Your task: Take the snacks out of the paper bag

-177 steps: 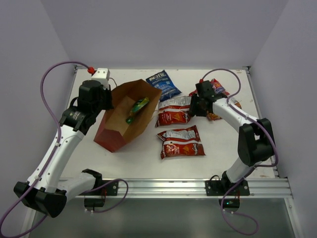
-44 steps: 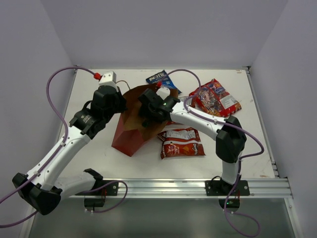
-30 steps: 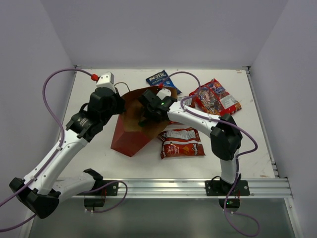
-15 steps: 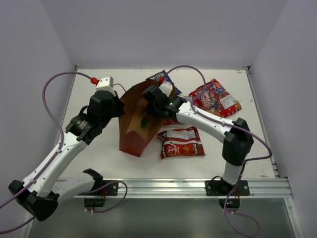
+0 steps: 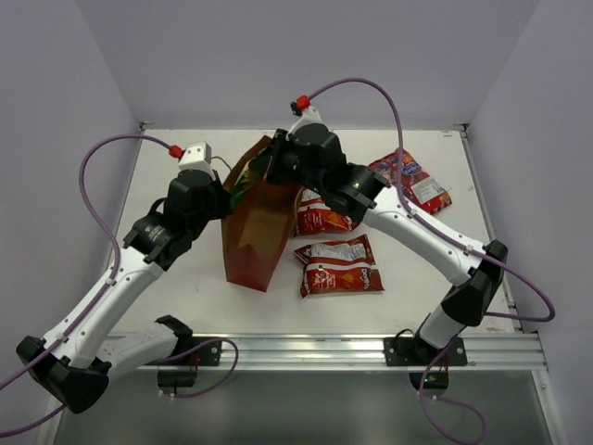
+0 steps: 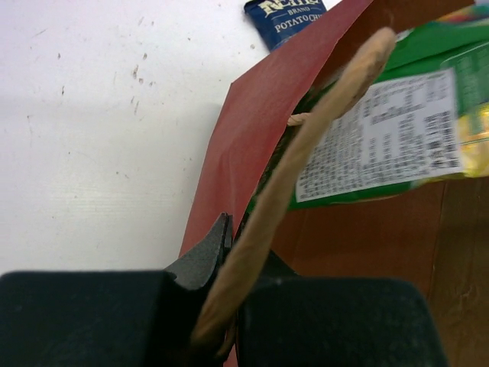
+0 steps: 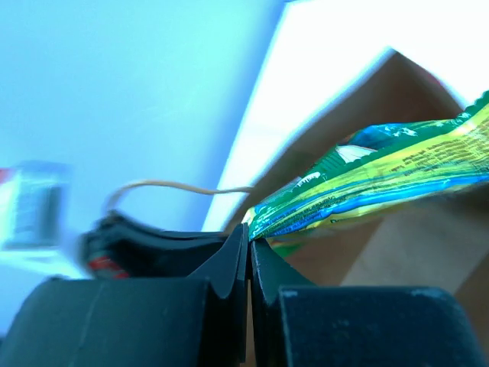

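The top view is bright and sharp under even, diffuse light from above, so the paper bag [image 5: 255,236] and the arms throw only soft, pale shadows on the white tabletop [image 5: 176,278]. In the left wrist view the tabletop is almost washed out, the green-yellow packet [image 6: 382,138] is smeared toward the right edge, and the left hand [image 6: 241,245] is dark and out of focus. The right wrist view has a strong blue cast and a blurred background, and the right hand [image 7: 249,237] is only a dark shape.

On the blue packet [image 6: 286,14], "BRAND" and "POTATO CHI" can be read, the rest being cut off. Fine print on the green-yellow packet [image 6: 382,130] is too blurred to be read.
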Robot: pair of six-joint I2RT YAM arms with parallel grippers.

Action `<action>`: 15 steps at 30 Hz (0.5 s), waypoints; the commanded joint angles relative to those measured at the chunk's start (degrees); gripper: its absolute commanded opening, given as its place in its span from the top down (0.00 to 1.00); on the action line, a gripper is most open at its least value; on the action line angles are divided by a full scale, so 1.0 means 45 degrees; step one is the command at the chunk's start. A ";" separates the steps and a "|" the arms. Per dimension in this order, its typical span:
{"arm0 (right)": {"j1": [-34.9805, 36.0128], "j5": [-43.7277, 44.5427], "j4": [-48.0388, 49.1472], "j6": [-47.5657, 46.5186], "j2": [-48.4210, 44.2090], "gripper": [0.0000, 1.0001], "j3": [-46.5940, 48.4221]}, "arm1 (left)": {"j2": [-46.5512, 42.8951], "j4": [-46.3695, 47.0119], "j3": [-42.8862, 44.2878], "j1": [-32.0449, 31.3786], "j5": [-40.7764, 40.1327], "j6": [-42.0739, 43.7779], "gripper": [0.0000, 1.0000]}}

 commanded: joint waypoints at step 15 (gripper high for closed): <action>-0.1092 -0.2639 0.0805 -0.2502 -0.1387 1.00 0.4006 | 0.0510 0.0476 0.0213 -0.0063 -0.0933 -0.0480 1.00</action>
